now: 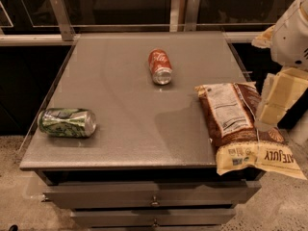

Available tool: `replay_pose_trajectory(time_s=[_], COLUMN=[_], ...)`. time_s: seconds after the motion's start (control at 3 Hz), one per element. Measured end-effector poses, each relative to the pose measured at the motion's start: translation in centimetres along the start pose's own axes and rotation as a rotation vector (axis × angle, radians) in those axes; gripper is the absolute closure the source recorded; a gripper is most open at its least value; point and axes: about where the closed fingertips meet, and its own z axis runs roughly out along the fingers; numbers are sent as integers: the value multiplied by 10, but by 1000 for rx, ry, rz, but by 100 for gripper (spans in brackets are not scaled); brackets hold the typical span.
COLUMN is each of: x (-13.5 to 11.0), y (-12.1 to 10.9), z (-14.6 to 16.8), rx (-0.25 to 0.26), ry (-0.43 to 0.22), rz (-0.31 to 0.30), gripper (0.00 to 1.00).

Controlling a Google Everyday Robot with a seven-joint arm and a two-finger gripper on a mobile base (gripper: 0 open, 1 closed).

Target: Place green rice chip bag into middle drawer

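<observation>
The only bag in view is a brown and cream snack bag [236,124]. It lies flat at the right front of the grey cabinet top [120,109], its cream end hanging over the front edge. No green shows on it. My gripper [274,102], cream-coloured, hangs from the white arm [291,32] at the far right, just above the bag's right edge. The middle drawer [120,217] shows as a grey front with a small knob [155,222], under the top drawer [96,192].
A crushed green can [67,122] lies on its side at the left front of the top. A red soda can [160,67] lies on its side near the middle back. A metal rail with posts [60,16] runs behind the cabinet.
</observation>
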Motion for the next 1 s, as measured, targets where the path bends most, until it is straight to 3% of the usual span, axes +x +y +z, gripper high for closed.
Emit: replay_pose_trajectory(time_s=[0.33,1.0], x=[-23,-101], y=[10,40], z=[8,65], rx=[-6,-112], ry=[-95,-293], rz=[-18,-37], gripper=[0,0])
